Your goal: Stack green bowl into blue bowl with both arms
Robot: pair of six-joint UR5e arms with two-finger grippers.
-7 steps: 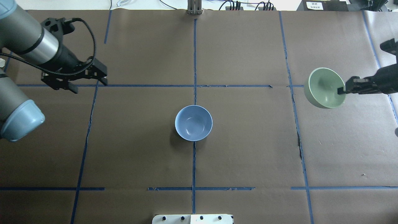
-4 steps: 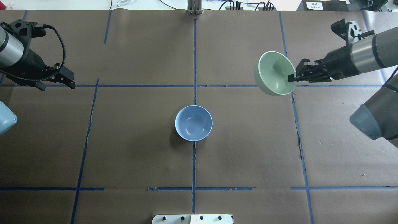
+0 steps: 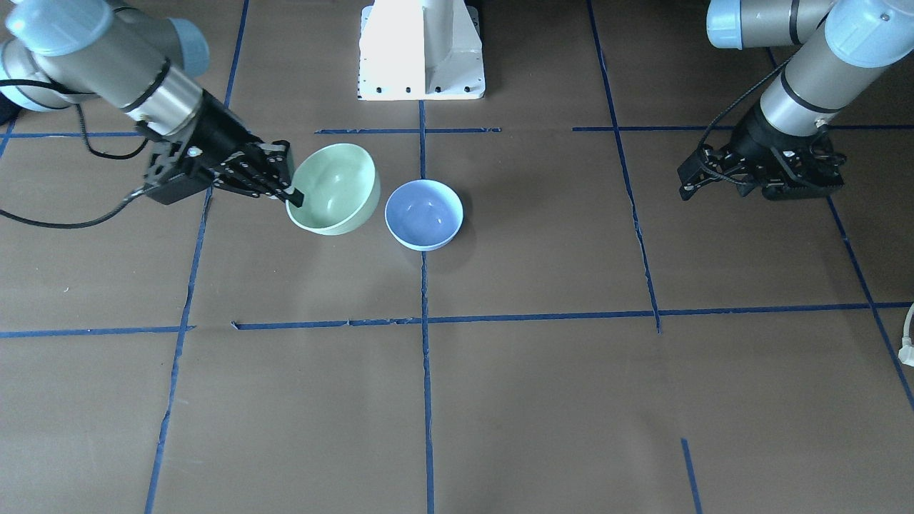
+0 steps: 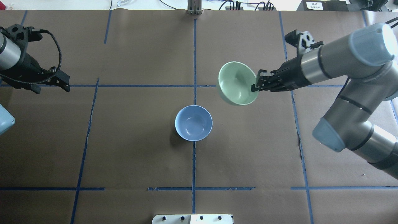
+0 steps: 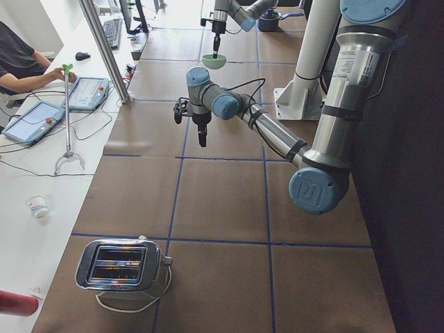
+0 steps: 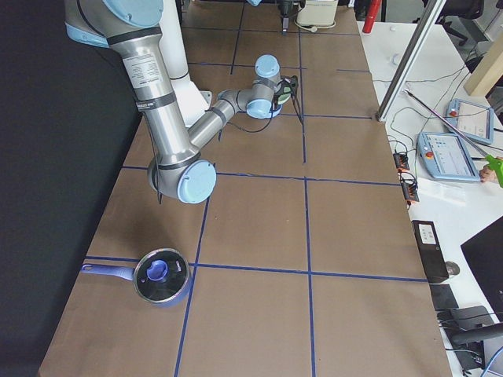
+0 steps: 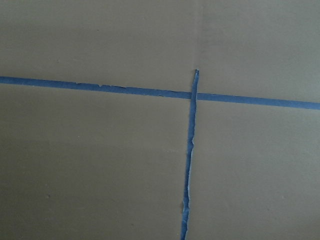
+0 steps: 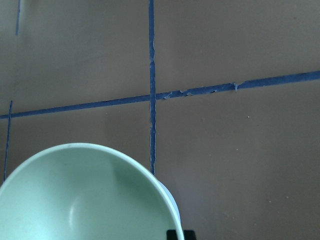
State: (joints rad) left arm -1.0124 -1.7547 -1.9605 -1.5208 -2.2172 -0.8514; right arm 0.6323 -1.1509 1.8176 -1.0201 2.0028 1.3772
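Note:
The green bowl [image 4: 237, 83] hangs tilted above the table, gripped at its rim by my right gripper [image 4: 255, 87], which is shut on it. It also shows in the front view [image 3: 334, 187] and fills the lower left of the right wrist view [image 8: 85, 195]. The blue bowl [image 4: 193, 123] stands upright and empty on the table's centre line, in the front view [image 3: 424, 214] just beside the green bowl, apart from it. My left gripper [image 4: 51, 88] is open and empty over the table's far left, well away from both bowls; in the front view it [image 3: 760, 191] hovers well above the table.
The white pedestal base [image 3: 421, 50] stands at the robot's side of the table. Blue tape lines [image 7: 190, 150] cross the brown table cover. A toaster [image 5: 121, 267] sits at the left end and a lidded pot [image 6: 161, 275] at the right end.
My right arm has carried the green bowl leftward from the table's right side to just right of the centre line. My left arm has pulled back toward the left edge.

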